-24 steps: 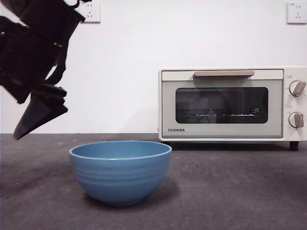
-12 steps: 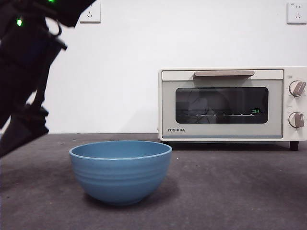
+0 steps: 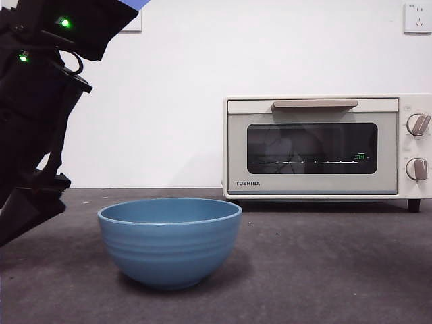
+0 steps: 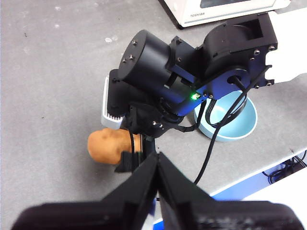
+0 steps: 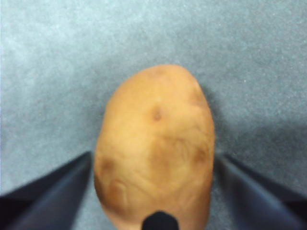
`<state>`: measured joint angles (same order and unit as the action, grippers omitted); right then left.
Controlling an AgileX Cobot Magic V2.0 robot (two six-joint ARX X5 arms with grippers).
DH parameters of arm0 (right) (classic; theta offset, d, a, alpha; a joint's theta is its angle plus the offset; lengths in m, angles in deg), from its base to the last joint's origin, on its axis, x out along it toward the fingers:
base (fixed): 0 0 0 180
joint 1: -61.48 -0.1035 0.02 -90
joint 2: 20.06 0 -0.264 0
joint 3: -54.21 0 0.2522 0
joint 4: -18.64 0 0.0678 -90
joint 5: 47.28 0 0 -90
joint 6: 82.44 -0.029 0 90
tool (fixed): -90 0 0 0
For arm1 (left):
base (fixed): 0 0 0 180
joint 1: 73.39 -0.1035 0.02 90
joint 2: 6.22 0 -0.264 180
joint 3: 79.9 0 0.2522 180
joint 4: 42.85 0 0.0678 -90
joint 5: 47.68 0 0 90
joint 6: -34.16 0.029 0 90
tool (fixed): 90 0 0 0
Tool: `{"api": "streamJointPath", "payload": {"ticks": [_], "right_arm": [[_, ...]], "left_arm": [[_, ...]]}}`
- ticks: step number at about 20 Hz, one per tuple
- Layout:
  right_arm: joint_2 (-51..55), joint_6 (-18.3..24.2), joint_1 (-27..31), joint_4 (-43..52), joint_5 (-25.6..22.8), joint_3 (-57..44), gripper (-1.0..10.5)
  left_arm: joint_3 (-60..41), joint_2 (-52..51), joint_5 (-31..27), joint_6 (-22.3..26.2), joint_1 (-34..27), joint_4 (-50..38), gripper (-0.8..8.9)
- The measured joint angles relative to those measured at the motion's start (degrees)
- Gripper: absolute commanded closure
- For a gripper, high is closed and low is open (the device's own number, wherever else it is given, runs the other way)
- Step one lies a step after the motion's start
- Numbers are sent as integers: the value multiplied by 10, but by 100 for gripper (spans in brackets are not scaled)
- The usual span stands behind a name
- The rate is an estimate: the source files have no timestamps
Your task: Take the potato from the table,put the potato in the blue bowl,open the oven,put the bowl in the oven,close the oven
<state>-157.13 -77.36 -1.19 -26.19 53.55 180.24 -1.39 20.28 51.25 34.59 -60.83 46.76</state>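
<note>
The orange-brown potato [image 5: 153,143] lies on the table between the two jaws of my right gripper [image 5: 153,160], which is open and straddles it closely. In the left wrist view, that right gripper [image 4: 136,155] comes down on the potato [image 4: 106,146]. My left gripper [image 4: 157,163] is shut, holds nothing, and hangs high above. The light-blue bowl [image 3: 169,239] stands upright to the right of the dark right arm [image 3: 34,121]; the front view does not show the potato. The cream TOSHIBA oven [image 3: 310,145] stands behind at the right, door closed.
The dark grey table [image 3: 324,270] stretches between the bowl and the oven. In the left wrist view the bowl [image 4: 240,125] sits beyond the right arm's black joints [image 4: 158,62], and the oven's front corner [image 4: 216,12] shows at the far edge.
The right arm has dropped lower and shifted left in the front view, with most of that over the first half second. Bowl and oven have not moved.
</note>
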Motion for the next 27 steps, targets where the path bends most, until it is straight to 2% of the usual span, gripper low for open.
{"api": "streamJointPath", "payload": {"ticks": [5, 11, 16, 20, 24, 27], "right_arm": [[40, 2, 6, -72, -5, 18, 949], [204, 51, 48, -241, -96, 122, 948], [288, 46, 100, -337, -99, 147, 948], [316, 45, 132, -466, -98, 147, 946], [316, 9, 150, -466, -58, 113, 946], [318, 4, 143, -466, -42, 44, 946]], "left_arm": [[0, 0, 0, 0, 0, 0, 819], [0, 0, 0, 0, 0, 0, 819], [0, 3, 0, 0, 0, 0, 819], [0, 22, 0, 0, 0, 0, 819], [0, 56, 0, 0, 0, 0, 818], [0, 86, 0, 0, 0, 0, 818]]}}
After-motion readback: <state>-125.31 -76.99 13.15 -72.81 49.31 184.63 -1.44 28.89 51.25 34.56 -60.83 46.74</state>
